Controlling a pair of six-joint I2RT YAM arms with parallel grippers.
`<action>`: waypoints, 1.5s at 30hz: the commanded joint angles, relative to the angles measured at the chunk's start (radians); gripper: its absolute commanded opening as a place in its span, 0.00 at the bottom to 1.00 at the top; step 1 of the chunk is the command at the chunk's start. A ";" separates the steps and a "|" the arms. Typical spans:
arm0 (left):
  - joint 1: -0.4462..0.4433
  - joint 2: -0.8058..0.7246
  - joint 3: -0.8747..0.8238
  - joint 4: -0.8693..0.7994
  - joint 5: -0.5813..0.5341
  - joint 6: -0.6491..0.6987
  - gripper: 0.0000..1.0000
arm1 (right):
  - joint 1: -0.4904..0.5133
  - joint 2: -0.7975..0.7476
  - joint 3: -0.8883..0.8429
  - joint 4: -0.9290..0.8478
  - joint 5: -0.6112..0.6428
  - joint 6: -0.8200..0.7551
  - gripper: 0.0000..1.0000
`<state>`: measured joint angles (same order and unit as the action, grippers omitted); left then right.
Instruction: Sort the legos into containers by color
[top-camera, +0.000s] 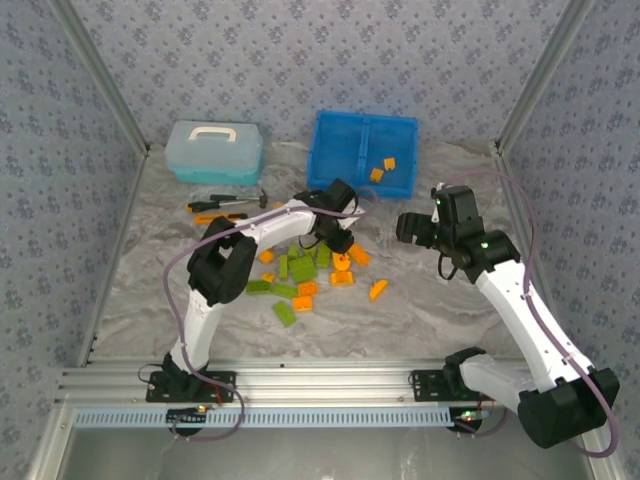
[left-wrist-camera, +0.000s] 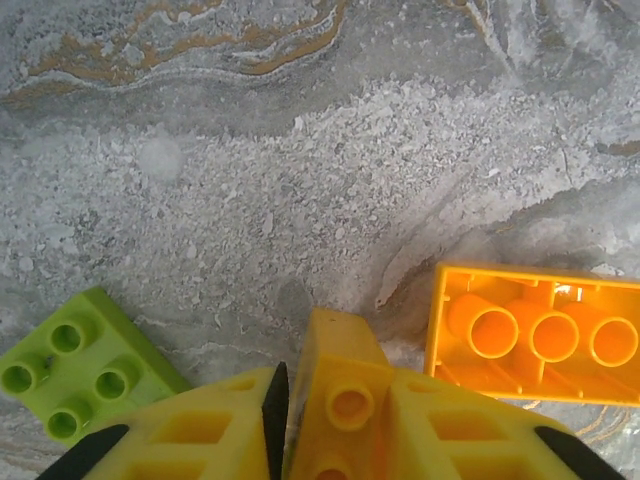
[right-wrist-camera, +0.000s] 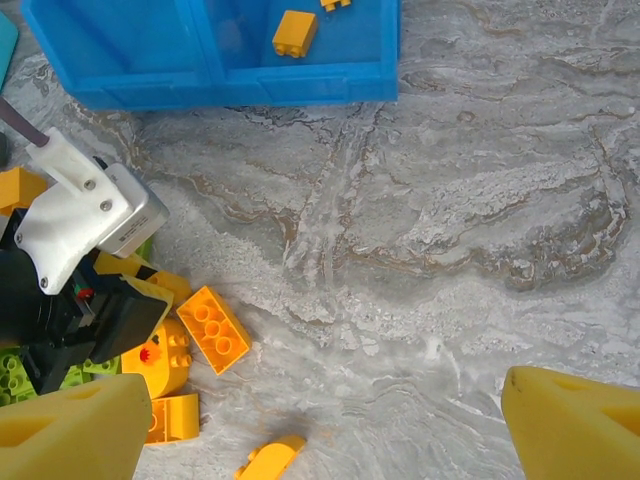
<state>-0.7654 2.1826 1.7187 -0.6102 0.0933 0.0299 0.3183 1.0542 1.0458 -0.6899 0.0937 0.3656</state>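
My left gripper (left-wrist-camera: 330, 410) is shut on a small orange lego (left-wrist-camera: 345, 365) at the table, low over the right side of the pile of green and orange legos (top-camera: 300, 275). Beside it lie an upturned orange brick (left-wrist-camera: 535, 335) and a lime green brick (left-wrist-camera: 75, 365). From above, the left gripper (top-camera: 338, 240) sits just in front of the bright blue tray (top-camera: 330, 120), whose right compartment holds two orange legos (top-camera: 382, 168). My right gripper (right-wrist-camera: 330, 425) hangs open over bare table right of the pile, nothing between its fingers; from above the right gripper (top-camera: 412, 228) is near the tray's front right corner.
A pale blue lidded box (top-camera: 215, 150) stands at the back left, with a hammer (top-camera: 235, 200) and an orange-and-black tool (top-camera: 220, 215) in front of it. A lone orange piece (top-camera: 378, 290) lies right of the pile. The tray's front wall (right-wrist-camera: 220, 85) faces my right wrist.
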 joint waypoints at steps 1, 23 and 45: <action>0.001 -0.003 0.026 -0.013 0.034 -0.019 0.28 | -0.007 -0.022 0.022 -0.041 0.023 0.011 0.93; 0.042 0.423 1.074 0.113 -0.145 -0.180 0.22 | -0.027 -0.182 0.046 -0.124 0.056 0.166 0.96; 0.025 0.323 1.049 0.149 -0.152 -0.246 0.74 | -0.031 -0.265 0.015 -0.166 0.053 0.187 0.98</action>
<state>-0.7353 2.6736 2.7155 -0.3485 -0.0437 -0.1463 0.2920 0.7963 1.0683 -0.8497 0.1493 0.5320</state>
